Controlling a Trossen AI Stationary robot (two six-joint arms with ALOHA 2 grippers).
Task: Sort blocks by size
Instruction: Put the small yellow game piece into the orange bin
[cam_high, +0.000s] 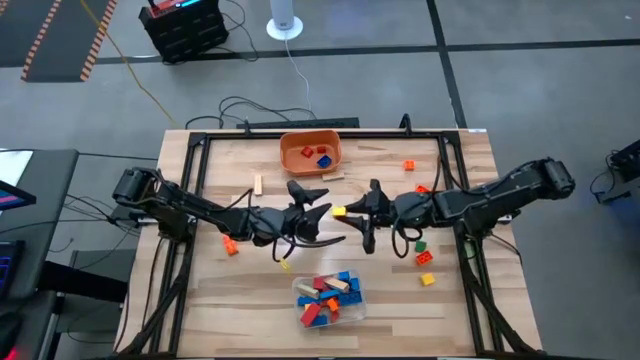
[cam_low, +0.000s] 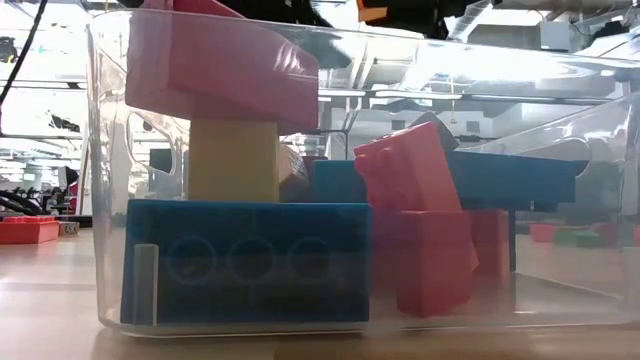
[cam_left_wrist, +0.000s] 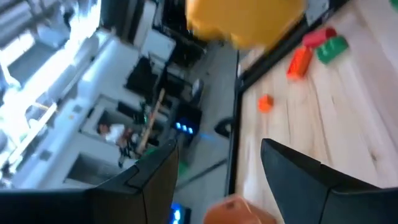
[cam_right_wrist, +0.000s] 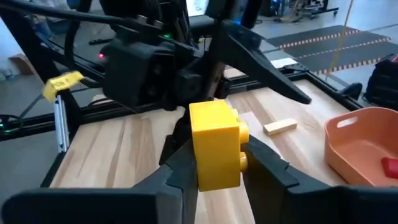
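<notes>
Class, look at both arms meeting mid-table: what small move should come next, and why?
Probably the left gripper should close in on the yellow block, since the right gripper holds it out between them and the left fingers stand open, empty.

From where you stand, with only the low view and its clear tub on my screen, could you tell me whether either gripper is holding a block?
Observer: Yes. The right gripper is shut on a yellow block, at mid-table in the high view.
Operator: Thank you. And where is the left gripper, please?
Observer: The left gripper is open, facing the right one at mid-table, with the yellow block right at its fingertips.
Operator: Is there another container besides my tub?
Observer: An orange bowl sits toward the table's far edge, with two red blocks and a blue block inside.
</notes>
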